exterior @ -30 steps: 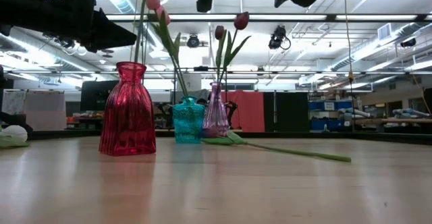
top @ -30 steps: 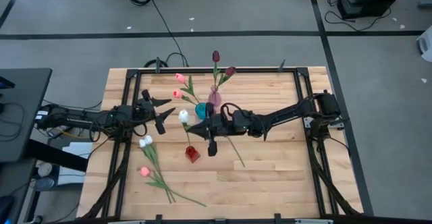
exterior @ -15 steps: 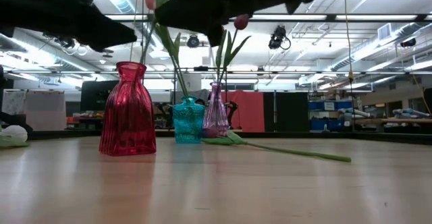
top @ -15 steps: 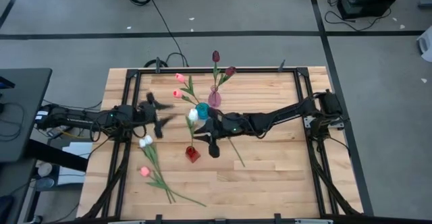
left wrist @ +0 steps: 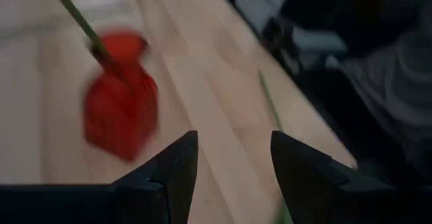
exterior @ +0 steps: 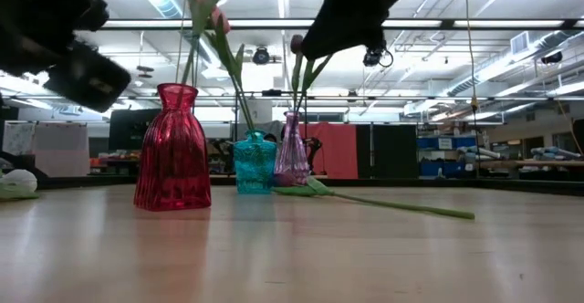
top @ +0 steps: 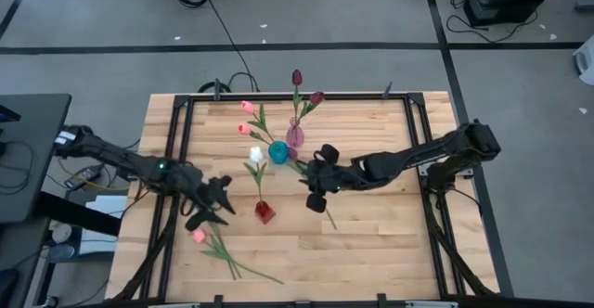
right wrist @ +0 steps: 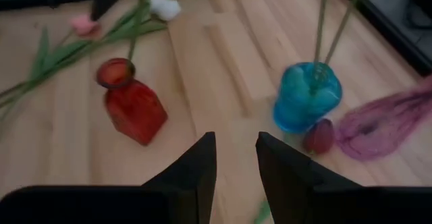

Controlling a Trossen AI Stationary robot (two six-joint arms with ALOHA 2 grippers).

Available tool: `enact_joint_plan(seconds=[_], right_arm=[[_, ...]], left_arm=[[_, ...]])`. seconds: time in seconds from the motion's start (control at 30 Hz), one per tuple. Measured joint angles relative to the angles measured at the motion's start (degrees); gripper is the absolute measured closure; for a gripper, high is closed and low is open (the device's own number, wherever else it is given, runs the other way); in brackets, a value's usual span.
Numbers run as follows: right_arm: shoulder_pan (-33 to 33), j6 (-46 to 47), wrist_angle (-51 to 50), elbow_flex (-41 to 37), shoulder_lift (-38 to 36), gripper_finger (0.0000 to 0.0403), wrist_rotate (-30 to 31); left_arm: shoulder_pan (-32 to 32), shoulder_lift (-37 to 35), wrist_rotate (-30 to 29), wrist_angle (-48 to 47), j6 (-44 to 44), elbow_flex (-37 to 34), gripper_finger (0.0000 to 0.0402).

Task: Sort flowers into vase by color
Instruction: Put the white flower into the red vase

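A white tulip (top: 255,152) stands with its stem in the red vase (top: 265,211). Two pink tulips (top: 247,108) stand in the teal vase (top: 277,151), and two maroon ones (top: 297,77) in the purple vase (top: 294,135). Another maroon tulip (right wrist: 318,136) lies on the table beside the teal vase, its stem (top: 327,213) running toward the near edge. A pink tulip (top: 199,237) and other stems lie near the table's left. My left gripper (top: 221,201) is open above those flowers, left of the red vase. My right gripper (top: 308,176) is open, right of the red vase.
The three vases (exterior: 173,148) (exterior: 254,161) (exterior: 292,152) stand close together at the table's middle. A white tulip head (exterior: 18,182) lies at the left. Bare wood stretches along the near edge and the right half. A black frame (top: 278,96) rims the table.
My right gripper brought the white tulip over the red vase, let it go with the stem inside, and drew back toward the table's right. The tulip now stands in the vase. My left gripper swung from the far left toward the near edge, over the flowers lying there.
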Motion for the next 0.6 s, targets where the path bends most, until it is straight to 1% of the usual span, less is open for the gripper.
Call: enact_joint_plan(seconds=[0.1, 0.27, 0.33, 0.43, 0.53, 0.6], right_arm=[[0.81, -0.11, 0.55, 0.00, -0.06, 0.0284, 1.62], [0.30, -0.22, 1.80, 0.00, -0.11, 0.0284, 1.10], [-0.13, -0.33, 1.82, 0.00, -0.11, 0.0284, 1.10], [-0.61, -1.65, 1.88, 0.00, -0.11, 0.0284, 1.12], [-0.67, -1.97, 1.57, 0.00, -0.11, 0.0284, 2.02], [-0.65, -3.48, 0.81, 0.00, -0.11, 0.0284, 1.82]], left_arm=[[-4.47, 1.95, -3.12, -5.49, -1.36, 1.61, 0.0210], [-10.70, 3.57, -8.40, -16.43, -1.66, 4.89, 0.0217], [-12.39, 4.29, -9.46, -16.15, -2.52, 4.72, 0.0221], [-13.84, 6.23, -11.57, -13.21, -4.28, 3.95, 0.0224], [-14.26, 9.35, -16.52, -9.36, -10.02, 3.79, 0.0224], [-14.32, 12.39, -17.11, -9.99, -13.44, 4.59, 0.0224]])
